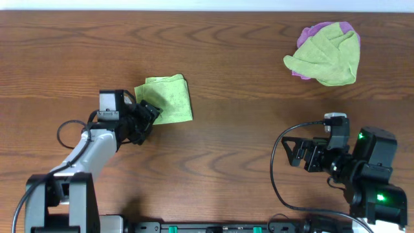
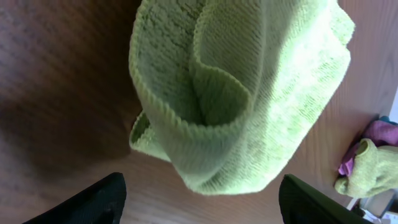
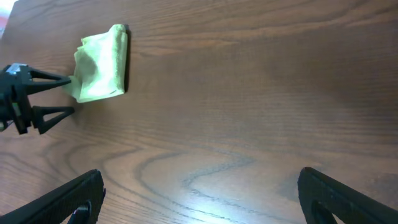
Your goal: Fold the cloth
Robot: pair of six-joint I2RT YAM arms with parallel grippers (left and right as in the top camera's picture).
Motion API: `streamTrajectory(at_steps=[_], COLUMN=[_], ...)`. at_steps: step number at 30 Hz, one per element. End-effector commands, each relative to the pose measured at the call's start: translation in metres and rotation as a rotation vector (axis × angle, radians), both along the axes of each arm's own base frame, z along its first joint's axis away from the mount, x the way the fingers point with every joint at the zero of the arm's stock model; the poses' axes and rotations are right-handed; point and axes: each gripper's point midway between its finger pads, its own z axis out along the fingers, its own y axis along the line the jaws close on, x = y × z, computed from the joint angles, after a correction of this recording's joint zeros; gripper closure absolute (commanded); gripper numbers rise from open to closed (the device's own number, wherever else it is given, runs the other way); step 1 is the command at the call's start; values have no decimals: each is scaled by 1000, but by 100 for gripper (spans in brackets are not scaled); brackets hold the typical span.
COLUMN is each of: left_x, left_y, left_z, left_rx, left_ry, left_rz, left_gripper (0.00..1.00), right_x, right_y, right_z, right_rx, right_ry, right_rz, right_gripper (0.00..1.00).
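The cloth (image 1: 167, 98) lies folded into a small, rumpled, nearly square bundle on the left half of the table (image 1: 246, 129). It sits slightly skewed, with no clear long axis, and its looped layers face the left gripper (image 1: 149, 111). That gripper sits at the bundle's near-left corner, jaws spread wide and gripping nothing; whether a tip touches the cloth is unclear. The right gripper (image 1: 299, 155) hangs fully open and empty, well apart. The heap of cloths (image 1: 323, 52) lies far right.

No readable text, labels, brands, numbers or signs in any view.
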Motion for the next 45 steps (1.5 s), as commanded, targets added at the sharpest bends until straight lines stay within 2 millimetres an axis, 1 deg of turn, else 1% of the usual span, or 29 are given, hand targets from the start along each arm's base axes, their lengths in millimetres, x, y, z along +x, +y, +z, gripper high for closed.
streamTrajectory(at_steps=[1,5,13,15,19,20,23,24,25,28,32,35,37,39,43,45], left_x=[-1,2,16,21,27,28,32,34,37,56,92,123,145,163,193,206], left_y=[3,3,3,3,3,3,1,0,-2,-7,-6,3,15,27,48,55], left_z=[-12,-19,-33,-35,-39,-41,-43,-43,-41,-24,17,52,76,96,114,118], left_rx=[15,15,-16,-19,-20,-19,-25,-31,-36,-67,-112,-109,-90,-54,19,33], left_ry=[32,34,33,17,-3,-6,-24,-34,-54,-166,-310,-391,-430,-461,-476,-489], left_rz=[25,29,79,81,82,80,65,59,47,21,0,11,35,38,39,35], left_gripper=[20,20,21,25,48,57,90,94,94,94,95,94,94,95,94,94], right_x=[0,0,0,0,0,0,0,0,0,0,0,0,0,0,0,0], right_y=[1,1,1,1,1,1,1,1,1,1,1,1,1,1,1,1], right_z=[0,0,0,0,0,0,0,0,0,0,0,0,0,0,0,0], right_rx=[8,10,10,10,10,10,10,10,9,10,10,10,10,10,9,10], right_ry=[-8,-7,-6,-6,-6,-6,-6,-6,-6,-6,-6,-6,-6,-6,-6,-6], right_rz=[12,11,11,10,11,10,10,11,11,10,10,11,10,11,10,11], right_gripper=[1,1,1,1,1,1,1,1,1,1,1,1,1,1,1,1])
